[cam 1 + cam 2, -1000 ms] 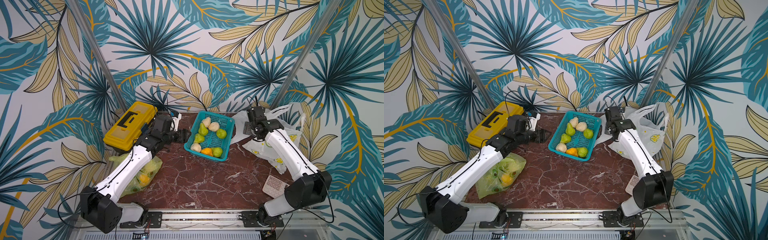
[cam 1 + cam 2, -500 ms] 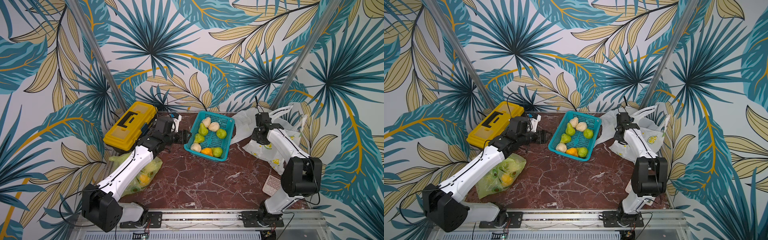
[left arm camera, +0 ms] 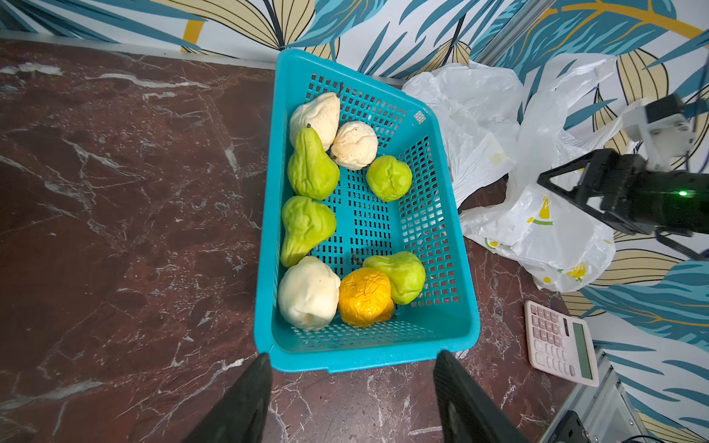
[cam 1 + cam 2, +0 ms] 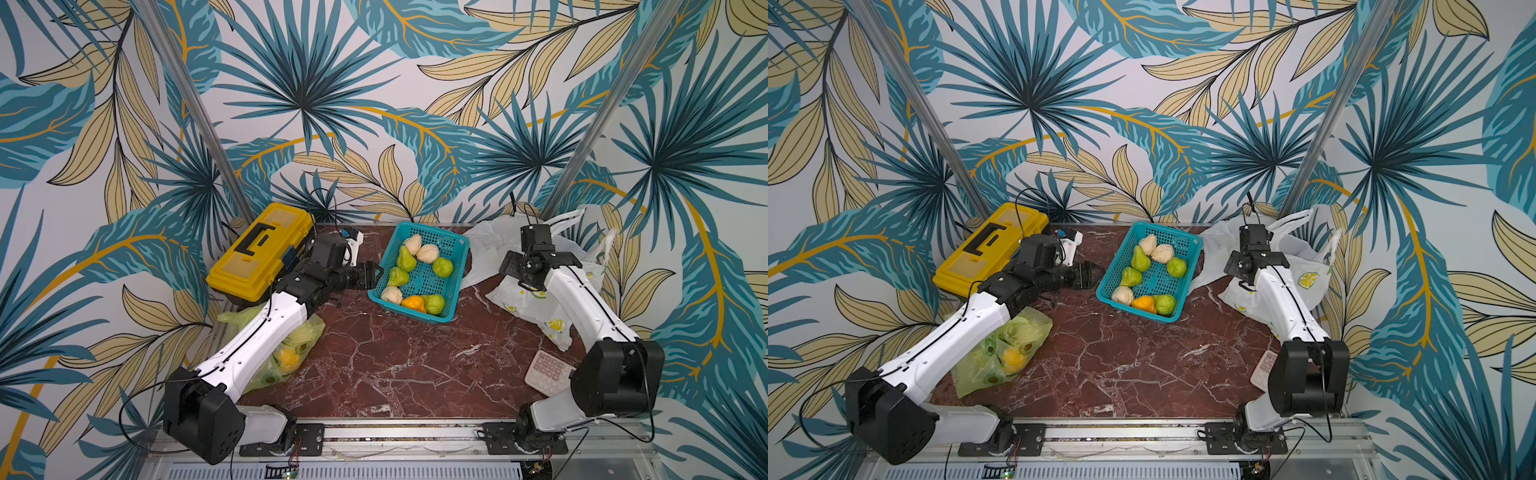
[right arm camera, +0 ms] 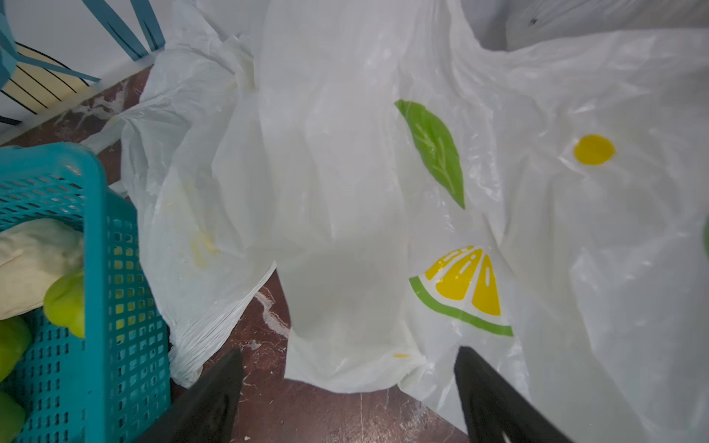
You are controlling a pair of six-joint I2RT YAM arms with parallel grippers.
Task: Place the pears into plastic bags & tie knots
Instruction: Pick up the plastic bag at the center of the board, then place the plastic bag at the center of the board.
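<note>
Several pears lie in the teal basket (image 4: 455, 245): green (image 3: 312, 168), cream (image 3: 307, 293) and one orange (image 3: 364, 297). My left gripper (image 4: 372, 274) (image 3: 351, 360) stands open and empty on the table side of the basket's short wall. A lime-green bag (image 4: 293, 353) with pears inside lies under my left arm. At the right, the lemon-print bag (image 4: 536, 309) (image 5: 479, 230) lies crumpled next to a plain white bag (image 4: 484, 249) (image 5: 192, 184). My right gripper (image 4: 524, 277) (image 5: 347, 354) hovers open over the lemon-print bag's edge, holding nothing.
A yellow toolbox (image 4: 262, 249) sits at the back left, close behind my left wrist. A pink calculator (image 4: 548, 372) (image 3: 562, 341) lies near the table's front right edge. Bare marble table (image 4: 395, 357) stretches between the arms in front of the basket.
My right arm has moved a little to the right and lower, over the lemon-print bag. The left arm has hardly moved.
</note>
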